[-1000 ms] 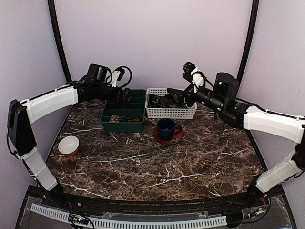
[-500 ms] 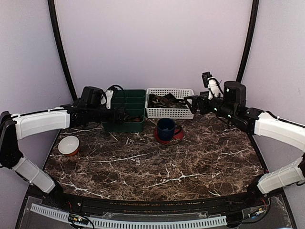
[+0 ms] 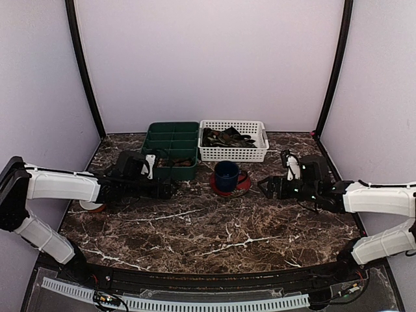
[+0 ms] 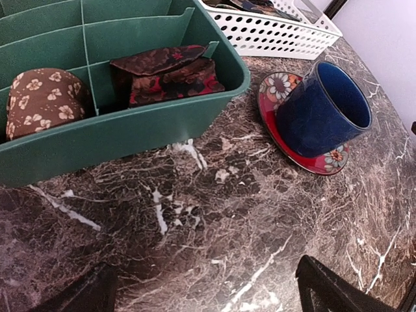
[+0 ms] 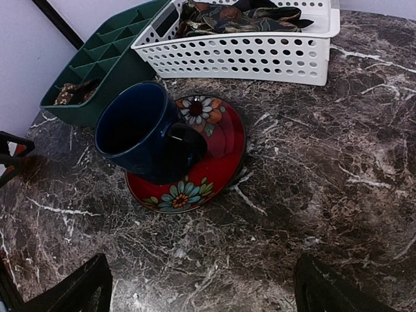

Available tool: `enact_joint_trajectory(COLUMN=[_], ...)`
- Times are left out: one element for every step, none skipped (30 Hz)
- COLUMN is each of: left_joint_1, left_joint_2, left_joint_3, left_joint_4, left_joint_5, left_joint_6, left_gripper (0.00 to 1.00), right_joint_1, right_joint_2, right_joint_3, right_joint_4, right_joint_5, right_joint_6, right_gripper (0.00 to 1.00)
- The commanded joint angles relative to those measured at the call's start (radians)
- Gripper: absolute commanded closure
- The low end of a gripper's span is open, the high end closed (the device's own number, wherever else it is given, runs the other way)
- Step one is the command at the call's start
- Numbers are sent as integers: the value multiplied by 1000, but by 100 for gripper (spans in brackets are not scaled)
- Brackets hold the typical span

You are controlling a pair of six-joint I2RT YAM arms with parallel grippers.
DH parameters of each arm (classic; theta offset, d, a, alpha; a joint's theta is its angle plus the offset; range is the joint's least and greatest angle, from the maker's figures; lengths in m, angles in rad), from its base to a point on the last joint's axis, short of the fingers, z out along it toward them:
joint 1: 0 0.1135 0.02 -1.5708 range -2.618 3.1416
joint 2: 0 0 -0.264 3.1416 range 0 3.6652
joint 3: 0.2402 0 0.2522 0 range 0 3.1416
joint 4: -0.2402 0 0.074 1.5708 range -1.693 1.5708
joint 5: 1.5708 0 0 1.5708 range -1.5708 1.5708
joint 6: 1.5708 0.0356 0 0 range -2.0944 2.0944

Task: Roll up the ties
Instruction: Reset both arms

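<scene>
Several loose dark ties (image 3: 227,136) lie piled in the white basket (image 3: 257,153); they also show in the right wrist view (image 5: 240,16). A brown flowered rolled tie (image 4: 42,97) and a dark red patterned rolled tie (image 4: 169,75) sit in the near compartments of the green tray (image 4: 130,133). My left gripper (image 3: 170,190) is open and empty, low over the table in front of the tray; its fingertips (image 4: 331,289) frame bare marble. My right gripper (image 3: 263,186) is open and empty, low to the right of the mug, its fingertips (image 5: 344,289) spread wide.
A blue mug (image 3: 226,174) stands on a red flowered saucer (image 3: 242,186) in front of the basket. A white bowl (image 3: 90,205) sits at the left, partly behind my left arm. The green tray (image 3: 170,138) stands left of the basket at the back.
Both arms have drawn back from the tray and the basket and dropped low toward the table. Both grippers stay empty.
</scene>
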Motion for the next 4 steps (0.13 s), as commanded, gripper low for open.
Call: enact_joint_trajectory(left_joint_1=[-13,-14,-14,-13], left_joint_2=[17,17,16,15], left_joint_3=[11,11,9,5], left_joint_4=[40,40,47,58], left_joint_5=[-20,-23,-24,-22], left_joint_6=[-58,-66,-74,-80], left_gripper=[1,1,1,1], right_joint_1=[-6,-6,-6,-6], right_joint_2=[-1,11,17,20], right_joint_3=[-15,-9,-2,4], right_joint_4=[109,106,98,92], right_joint_5=[-41,-52,-62,-62], right_joint_6=[57,56,56,58], right_gripper=[3,3,3,3])
